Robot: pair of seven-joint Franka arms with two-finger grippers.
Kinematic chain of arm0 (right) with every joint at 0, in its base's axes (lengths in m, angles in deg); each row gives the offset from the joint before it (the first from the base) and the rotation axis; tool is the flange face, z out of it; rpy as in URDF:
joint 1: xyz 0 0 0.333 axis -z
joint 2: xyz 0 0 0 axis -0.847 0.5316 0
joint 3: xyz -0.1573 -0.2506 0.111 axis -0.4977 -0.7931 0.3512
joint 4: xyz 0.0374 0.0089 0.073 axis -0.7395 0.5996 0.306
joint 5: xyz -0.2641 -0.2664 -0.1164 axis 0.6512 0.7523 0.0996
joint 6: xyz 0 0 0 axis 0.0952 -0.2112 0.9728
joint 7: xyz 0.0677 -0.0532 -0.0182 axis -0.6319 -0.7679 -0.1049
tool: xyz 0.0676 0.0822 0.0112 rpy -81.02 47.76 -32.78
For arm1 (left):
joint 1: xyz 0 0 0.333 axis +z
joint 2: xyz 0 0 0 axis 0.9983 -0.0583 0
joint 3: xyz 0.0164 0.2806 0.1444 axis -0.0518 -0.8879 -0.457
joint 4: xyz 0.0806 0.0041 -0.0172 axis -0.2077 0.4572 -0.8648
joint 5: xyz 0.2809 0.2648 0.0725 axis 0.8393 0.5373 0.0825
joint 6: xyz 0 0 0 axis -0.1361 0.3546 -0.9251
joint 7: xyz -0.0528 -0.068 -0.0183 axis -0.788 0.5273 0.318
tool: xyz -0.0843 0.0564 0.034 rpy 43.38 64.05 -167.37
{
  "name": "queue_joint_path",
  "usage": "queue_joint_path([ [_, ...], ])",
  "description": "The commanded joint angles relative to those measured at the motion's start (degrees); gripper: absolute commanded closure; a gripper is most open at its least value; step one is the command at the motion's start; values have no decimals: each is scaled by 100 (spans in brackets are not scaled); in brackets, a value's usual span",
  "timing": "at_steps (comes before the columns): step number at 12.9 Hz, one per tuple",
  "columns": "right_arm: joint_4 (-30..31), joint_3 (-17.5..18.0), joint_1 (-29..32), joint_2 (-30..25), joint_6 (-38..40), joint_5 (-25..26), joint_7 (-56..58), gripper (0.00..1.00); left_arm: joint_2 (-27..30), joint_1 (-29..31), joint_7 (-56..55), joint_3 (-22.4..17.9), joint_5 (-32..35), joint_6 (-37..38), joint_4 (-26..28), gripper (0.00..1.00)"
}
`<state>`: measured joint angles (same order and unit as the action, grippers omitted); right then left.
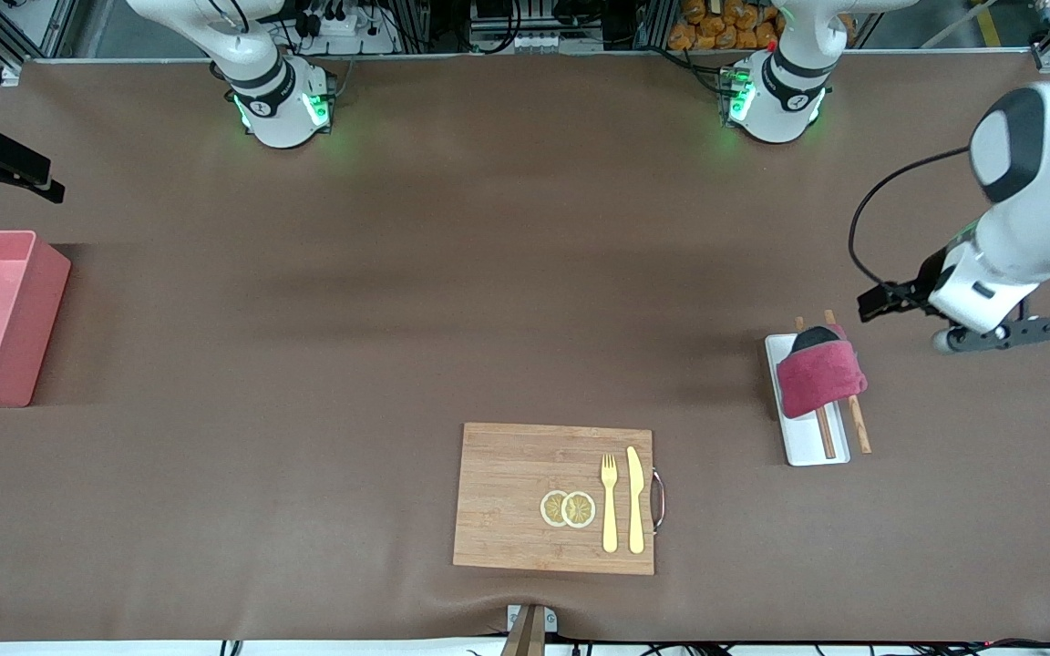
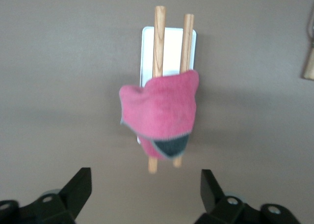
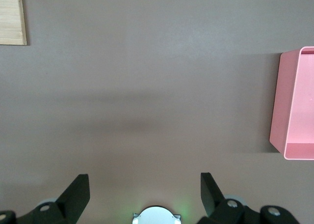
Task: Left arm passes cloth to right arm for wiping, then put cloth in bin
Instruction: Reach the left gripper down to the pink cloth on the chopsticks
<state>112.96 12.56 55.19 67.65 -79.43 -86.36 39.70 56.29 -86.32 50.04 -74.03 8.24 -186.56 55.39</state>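
The crimson-pink cloth (image 1: 821, 378) with a black patch lies bunched over two wooden sticks (image 1: 858, 424) on a white tray (image 1: 812, 446), toward the left arm's end of the table. In the left wrist view the cloth (image 2: 159, 113) covers the sticks (image 2: 159, 37) and part of the tray (image 2: 169, 42). My left gripper (image 2: 145, 177) is open and empty, up in the air beside the tray (image 1: 994, 337). The pink bin (image 1: 37, 319) stands at the right arm's end and shows in the right wrist view (image 3: 282, 106). My right gripper (image 3: 145, 194) is open, empty and waits high over bare table.
A wooden cutting board (image 1: 525, 474) lies near the front edge with a yellow fork (image 1: 609, 501), a knife (image 1: 636, 499) and two lemon slices (image 1: 568, 508) on it. Its corner shows in the right wrist view (image 3: 11, 15). Brown table mat lies between tray and bin.
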Motion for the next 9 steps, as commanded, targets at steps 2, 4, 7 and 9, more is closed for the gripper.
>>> queue_joint_path([
  [2, 21, -25, -108, -49, -59, 46, -50, 0, -709, 63, 66, 20, 289, -956, -44, 20],
  [4, 21, -25, -135, 73, -59, 3, -59, 0, -939, 63, 22, 20, 290, -1159, -79, 28],
  [7, 47, -16, -310, 293, -234, -147, -59, 0, -1159, 63, -13, 20, 290, -1335, -123, 39],
  [9, 38, -16, -459, 381, -357, -147, -85, 0, -1247, 63, -22, 20, 281, -1380, -123, 48],
])
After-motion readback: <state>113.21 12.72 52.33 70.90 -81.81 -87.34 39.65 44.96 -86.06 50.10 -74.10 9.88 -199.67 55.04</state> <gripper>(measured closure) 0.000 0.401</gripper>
